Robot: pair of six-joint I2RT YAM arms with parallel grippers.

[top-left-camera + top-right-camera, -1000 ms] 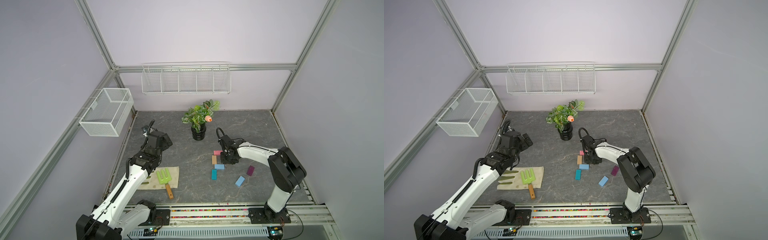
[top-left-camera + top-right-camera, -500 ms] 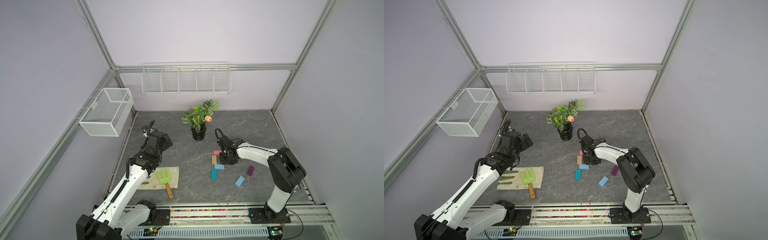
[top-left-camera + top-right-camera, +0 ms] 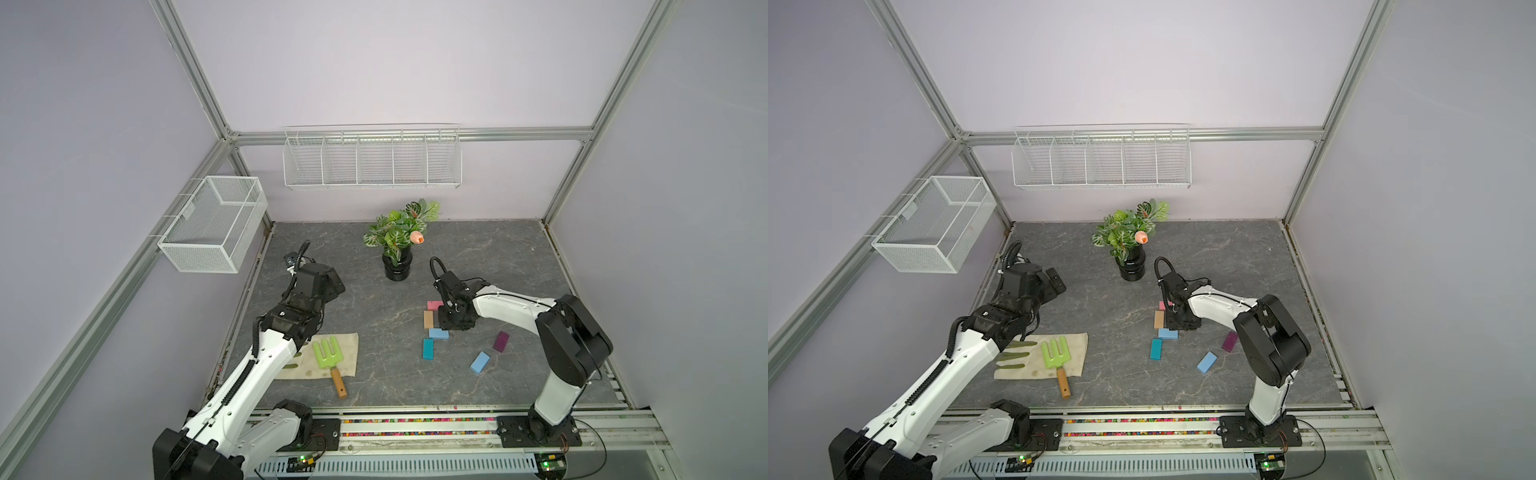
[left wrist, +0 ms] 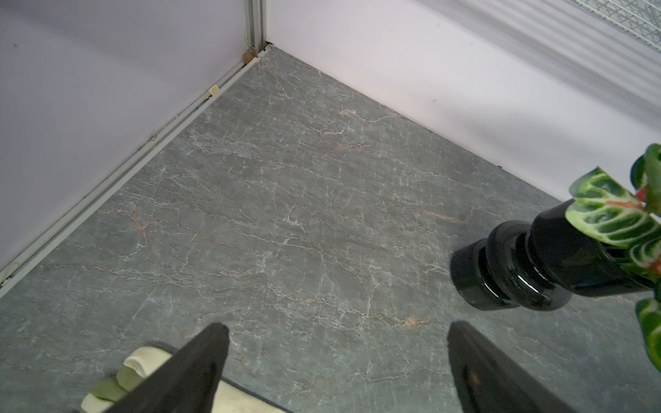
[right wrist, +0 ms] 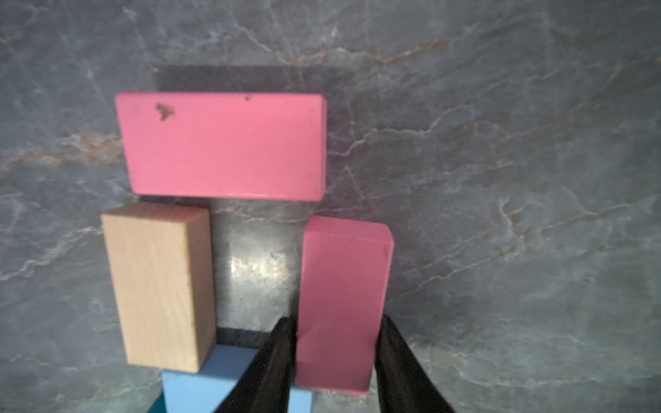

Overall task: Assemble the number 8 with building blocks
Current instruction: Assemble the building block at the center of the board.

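On the grey marbled tabletop [image 5: 500, 214] the right claw [image 5: 338, 320] straddles the near end of a flat pink rectangular block [image 5: 345, 271], whose long axis runs straight out from it, parallel to the tan wooden block [image 5: 157, 286]; whether its fingers pinch or merely flank it, I cannot tell.

top views: high, front, sharing whole tabletop [image 3: 374, 316] | wrist views: close, downward

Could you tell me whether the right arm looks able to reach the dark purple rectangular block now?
Probably yes: the dark purple rectangular block lies alone on bare tabletop beside the right arm, nothing covering it, though the right tool currently straddles a pink rectangular block.
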